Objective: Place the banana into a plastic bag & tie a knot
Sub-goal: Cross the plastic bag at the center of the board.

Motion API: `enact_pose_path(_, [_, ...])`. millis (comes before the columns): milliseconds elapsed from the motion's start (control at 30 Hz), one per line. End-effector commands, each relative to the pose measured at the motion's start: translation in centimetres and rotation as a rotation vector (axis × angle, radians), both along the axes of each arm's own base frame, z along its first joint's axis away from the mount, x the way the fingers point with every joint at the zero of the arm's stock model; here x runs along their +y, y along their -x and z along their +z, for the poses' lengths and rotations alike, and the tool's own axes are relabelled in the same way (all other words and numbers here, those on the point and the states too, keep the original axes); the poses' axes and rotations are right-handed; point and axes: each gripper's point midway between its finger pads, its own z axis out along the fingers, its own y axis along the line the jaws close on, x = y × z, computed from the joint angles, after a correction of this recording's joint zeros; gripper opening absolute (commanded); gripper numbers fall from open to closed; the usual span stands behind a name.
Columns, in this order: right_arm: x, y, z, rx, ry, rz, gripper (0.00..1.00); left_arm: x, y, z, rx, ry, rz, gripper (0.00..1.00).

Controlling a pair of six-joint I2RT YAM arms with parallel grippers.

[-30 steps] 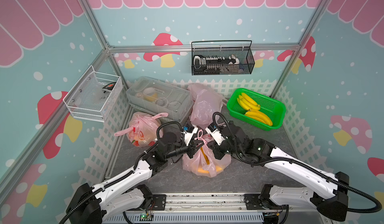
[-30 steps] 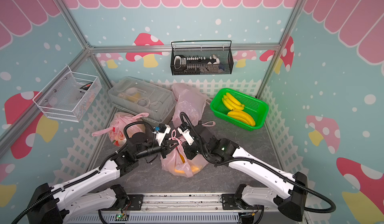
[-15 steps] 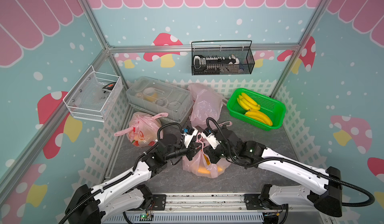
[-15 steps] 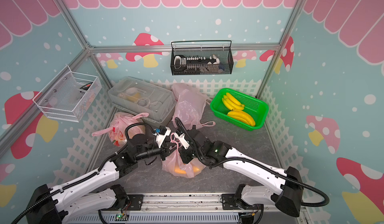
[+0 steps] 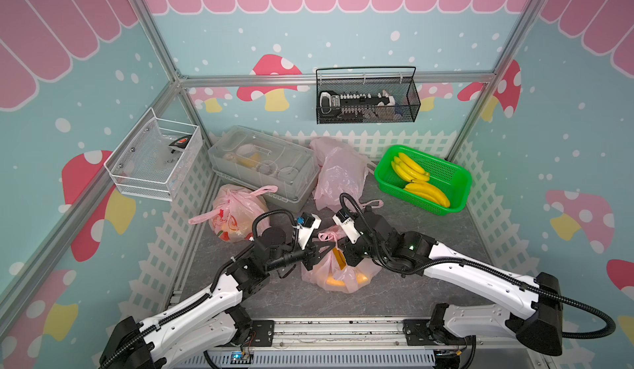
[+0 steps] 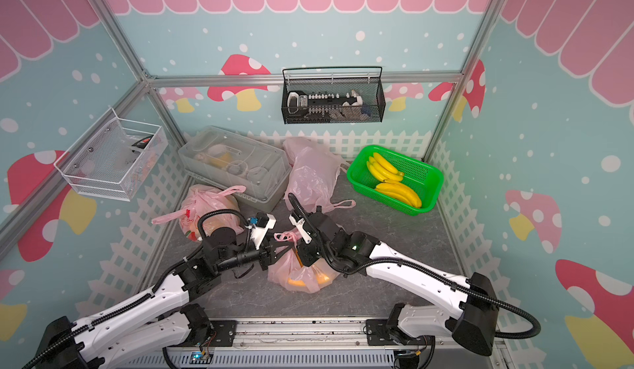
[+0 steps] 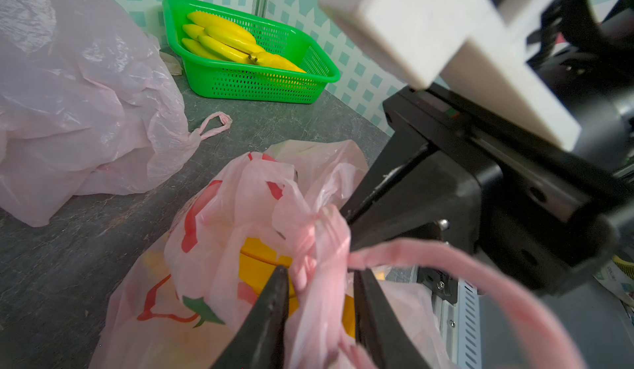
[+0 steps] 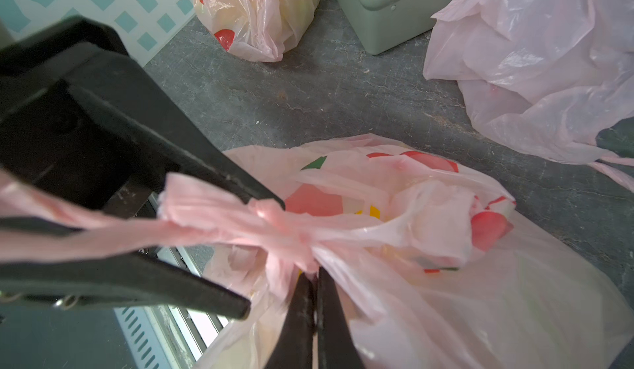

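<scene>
The pink plastic bag (image 5: 343, 274) (image 6: 298, 274) sits at the middle front of the grey floor, and the banana (image 5: 334, 281) shows yellow through it. Its handles are twisted into a knot (image 8: 291, 233) (image 7: 315, 244) on top. My left gripper (image 5: 320, 250) (image 7: 320, 274) is open, with a loose handle strand running between its spread fingers. My right gripper (image 5: 339, 249) (image 8: 315, 274) meets it from the other side. It is shut, tips pinching the gathered plastic right under the knot.
A green basket (image 5: 456, 178) of bananas (image 5: 411, 171) stands at the back right. Empty pink bags (image 5: 339, 171) lie behind the arms, beside a clear lidded box (image 5: 264, 165). A tied bag of fruit (image 5: 236, 213) rests at the left fence. Wire baskets hang on the walls.
My right gripper has come down a little at the knot, close to my left gripper. The left jaws have spread apart around the handle.
</scene>
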Motion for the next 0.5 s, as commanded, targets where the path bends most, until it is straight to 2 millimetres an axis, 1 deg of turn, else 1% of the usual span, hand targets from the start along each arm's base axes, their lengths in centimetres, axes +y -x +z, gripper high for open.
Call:
enact_pose_path(0, [0.2, -0.4, 0.9, -0.037, -0.010, 0.005, 0.00, -0.3, 0.3, 0.5, 0.008, 0.031, -0.018, 0.36])
enact_pose_path(100, [0.6, 0.0, 0.7, -0.040, -0.017, 0.032, 0.00, -0.6, 0.1, 0.9, 0.010, 0.045, -0.017, 0.36])
enact_pose_path(267, [0.9, 0.7, 0.6, -0.056, -0.017, 0.071, 0.00, -0.8, -0.3, 1.2, 0.011, 0.062, -0.010, 0.34])
enact_pose_path(467, [1.3, 1.1, -0.2, -0.054, 0.011, 0.093, 0.00, -1.0, -0.3, 1.6, 0.013, 0.064, -0.022, 0.17])
